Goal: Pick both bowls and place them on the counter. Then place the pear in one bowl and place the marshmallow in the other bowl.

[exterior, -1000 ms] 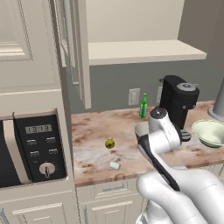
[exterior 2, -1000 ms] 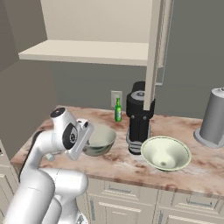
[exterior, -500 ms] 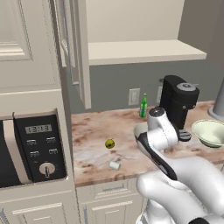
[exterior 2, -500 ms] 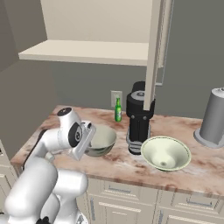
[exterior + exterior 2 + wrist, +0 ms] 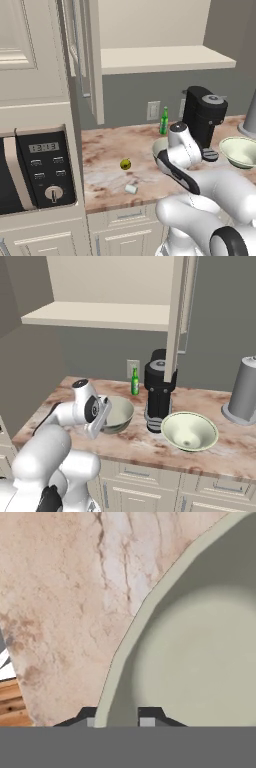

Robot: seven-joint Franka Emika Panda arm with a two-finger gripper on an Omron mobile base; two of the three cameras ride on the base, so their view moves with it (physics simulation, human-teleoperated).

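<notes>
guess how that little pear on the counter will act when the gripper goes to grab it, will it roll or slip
The pear looks small and roundish, so a sideways nudge would probably roll it across the flat marbled counter. Its skin renders smooth, so narrow fingers may squeeze it out unless they close across its middle. It seems rigid and likely light, given how much smaller it is than the grey-green bowl.

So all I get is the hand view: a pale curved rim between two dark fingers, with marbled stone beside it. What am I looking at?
Observer: A deep grey-green bowl, standing on the counter beside a black coffee machine.
Visitor: Is there another bowl?
Observer: Yes, a wider bowl stands on the counter on the machine's other side.
Visitor: And the food?
Observer: The pear and the marshmallow lie on the bare counter, outside both bowls.
</notes>
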